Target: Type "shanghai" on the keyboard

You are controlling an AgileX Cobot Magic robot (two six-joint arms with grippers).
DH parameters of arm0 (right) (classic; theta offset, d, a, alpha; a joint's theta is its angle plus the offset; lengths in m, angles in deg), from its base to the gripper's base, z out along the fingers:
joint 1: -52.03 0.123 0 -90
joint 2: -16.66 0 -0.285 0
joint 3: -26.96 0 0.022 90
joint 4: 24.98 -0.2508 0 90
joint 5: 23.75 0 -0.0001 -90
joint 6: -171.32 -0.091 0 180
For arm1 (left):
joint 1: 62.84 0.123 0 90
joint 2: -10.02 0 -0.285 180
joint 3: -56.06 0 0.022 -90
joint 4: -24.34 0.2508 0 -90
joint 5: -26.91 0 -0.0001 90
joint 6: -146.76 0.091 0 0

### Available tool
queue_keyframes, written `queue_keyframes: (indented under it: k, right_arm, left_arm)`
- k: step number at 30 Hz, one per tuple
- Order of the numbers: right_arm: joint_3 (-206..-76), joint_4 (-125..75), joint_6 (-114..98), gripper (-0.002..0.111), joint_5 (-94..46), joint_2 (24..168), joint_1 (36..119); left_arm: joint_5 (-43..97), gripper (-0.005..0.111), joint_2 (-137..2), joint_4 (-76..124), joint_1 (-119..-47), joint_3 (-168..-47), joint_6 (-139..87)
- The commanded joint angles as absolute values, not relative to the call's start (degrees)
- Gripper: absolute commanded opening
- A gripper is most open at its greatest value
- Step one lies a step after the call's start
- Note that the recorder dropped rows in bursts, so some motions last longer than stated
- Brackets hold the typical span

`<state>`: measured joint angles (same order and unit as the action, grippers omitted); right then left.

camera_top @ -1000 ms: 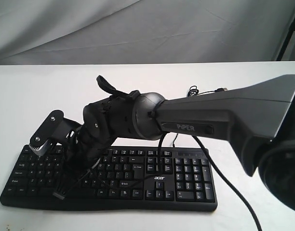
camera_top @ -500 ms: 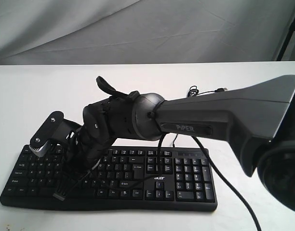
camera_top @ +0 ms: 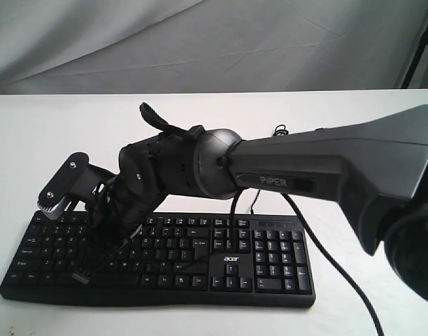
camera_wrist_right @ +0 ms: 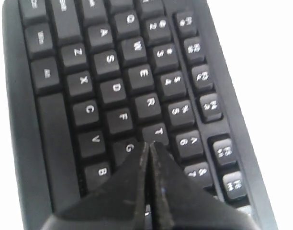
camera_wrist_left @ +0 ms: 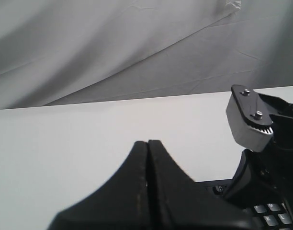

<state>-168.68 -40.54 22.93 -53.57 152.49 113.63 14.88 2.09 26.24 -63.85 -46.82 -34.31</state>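
With my right gripper [camera_wrist_right: 149,148] clenched to a single point at the G–T seam of the keyboard [camera_wrist_right: 113,91], which lies flat on the white tabletop [camera_top: 60,126], I'd centre it over one keycap, then dab straight down and lift cleanly to avoid clipping neighbours.

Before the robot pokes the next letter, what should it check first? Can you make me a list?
1. Right fingers shut into one point: ok.
2. Left fingers shut: ok.
3. Keyboard lying flat on the table: ok.
4. Right tip lined up on one key: cannot tell. In the right wrist view it shows between G and T.
5. Tip touching a key: cannot tell.
6. Keys free of cable: not ok. A black cable hangs across the keyboard's middle.
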Motion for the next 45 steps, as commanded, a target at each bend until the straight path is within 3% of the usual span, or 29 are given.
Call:
queue_keyframes:
  k: [1,24,45]
  right_arm:
    - [-171.75,-39.95,23.90,0.000,-53.11,152.72,113.79]
    - [-185.95,-47.03,26.86,0.000,-54.21,160.89,116.11]
    - [-185.95,-48.49,28.56,0.000,-52.69,162.53,117.26]
  left_arm:
    - [15.55,0.000,2.23,25.96,-63.71,-46.72,-34.73]
    - [15.55,0.000,2.23,25.96,-63.71,-46.72,-34.73]
    - [15.55,0.000,2.23,25.96,-63.71,-46.72,-34.73]
